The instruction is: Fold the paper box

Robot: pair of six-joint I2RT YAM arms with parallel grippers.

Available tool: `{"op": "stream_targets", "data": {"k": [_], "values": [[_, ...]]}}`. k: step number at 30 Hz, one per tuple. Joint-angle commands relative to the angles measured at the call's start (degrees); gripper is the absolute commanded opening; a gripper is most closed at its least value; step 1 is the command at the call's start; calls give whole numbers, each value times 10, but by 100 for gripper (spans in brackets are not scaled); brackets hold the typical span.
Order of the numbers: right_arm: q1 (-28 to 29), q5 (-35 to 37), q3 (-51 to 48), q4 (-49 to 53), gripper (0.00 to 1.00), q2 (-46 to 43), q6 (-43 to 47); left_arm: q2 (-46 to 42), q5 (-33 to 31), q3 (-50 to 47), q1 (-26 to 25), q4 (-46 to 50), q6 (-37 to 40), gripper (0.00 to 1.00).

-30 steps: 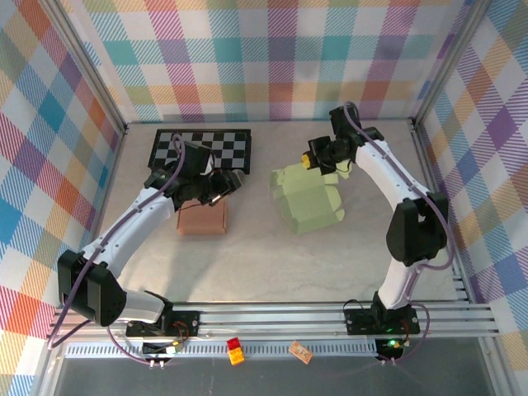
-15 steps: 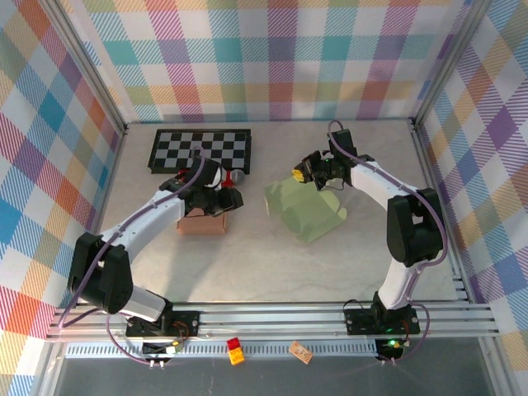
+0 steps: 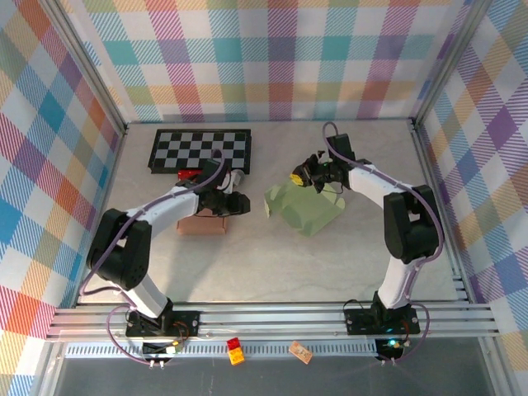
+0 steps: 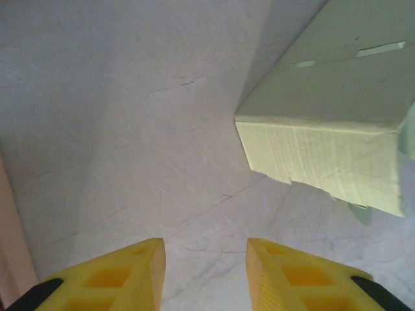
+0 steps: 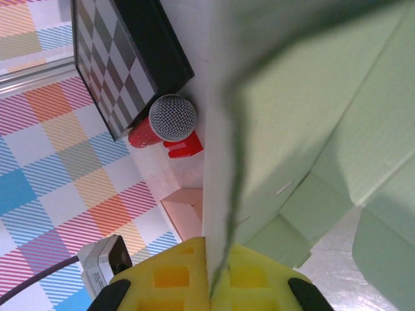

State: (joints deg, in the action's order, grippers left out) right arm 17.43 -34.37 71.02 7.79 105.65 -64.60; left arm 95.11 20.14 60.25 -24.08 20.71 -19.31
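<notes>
The pale green paper box [image 3: 304, 208] lies partly folded on the table, right of centre. My right gripper [image 3: 300, 177] is at its far edge, shut on an upright green panel [image 5: 259, 129] that runs between its yellow fingers [image 5: 170, 272]. My left gripper [image 3: 239, 202] hovers just left of the box, low over the table. Its yellow fingers [image 4: 146, 265] stand apart with bare table between them. A folded corner of the box [image 4: 324, 152] lies ahead of them to the right, not touching.
A pink cardboard box [image 3: 202, 223] sits under my left forearm. A chessboard [image 3: 200, 150] lies at the back left, with a red-handled microphone [image 5: 170, 120] beside it. Plaid walls enclose the table on three sides.
My left gripper has swung right off the pink box toward the green box, and its jaws have narrowed. My right gripper has dragged the held panel leftward, turning and flattening the green box.
</notes>
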Motion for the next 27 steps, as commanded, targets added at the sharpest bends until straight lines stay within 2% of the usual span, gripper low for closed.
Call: {"op": "stream_targets", "data": {"k": [1, 9, 20, 27], "values": [[-1, -8, -7, -21, 0, 17, 30, 13, 20, 22, 5, -14, 33, 38], [-1, -10, 19, 10, 0, 48, 62, 45, 27, 38, 4, -42, 50, 41], [-1, -13, 12, 0, 0, 43, 68, 74, 86, 46, -15, -121, 137, 41], [-1, -17, 6, -14, 0, 40, 60, 87, 97, 65, -32, -118, 168, 42]]}}
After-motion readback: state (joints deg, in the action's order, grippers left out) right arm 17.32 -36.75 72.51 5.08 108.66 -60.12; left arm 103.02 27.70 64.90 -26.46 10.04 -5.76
